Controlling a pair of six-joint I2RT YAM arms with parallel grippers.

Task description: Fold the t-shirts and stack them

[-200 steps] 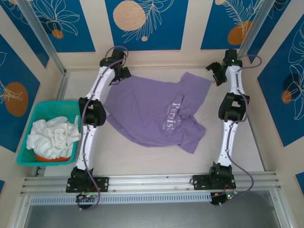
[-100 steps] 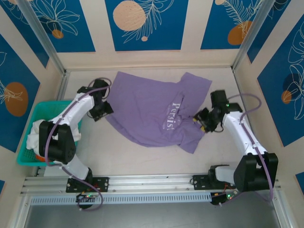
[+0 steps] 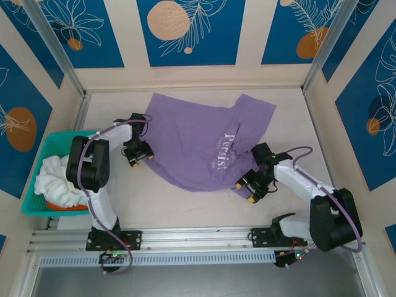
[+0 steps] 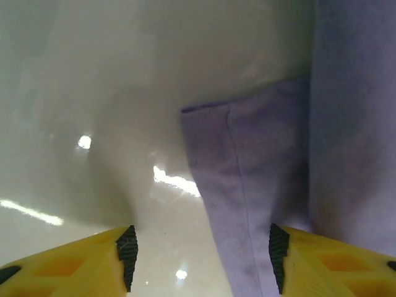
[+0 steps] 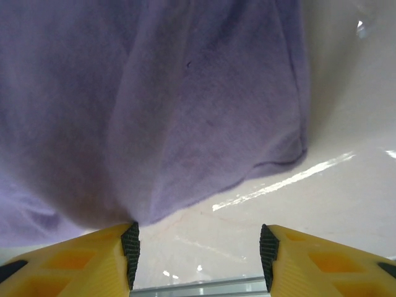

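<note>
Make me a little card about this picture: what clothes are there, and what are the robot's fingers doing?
spread out: purple t-shirt, rumpled, not folded yet
on its chest: white lettering
at the left: teal basket holding crumpled white t-shirts
left fingers: open, at the purple t-shirt's left edge
right fingers: open, at its near right corner
stack: not started

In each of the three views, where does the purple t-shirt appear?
Top external: purple t-shirt spread in the middle of the pale table.
Left wrist: purple t-shirt on the right side.
Right wrist: purple t-shirt across top and left.
Shared landmark: that pale table beside the shirt's edge.
</note>
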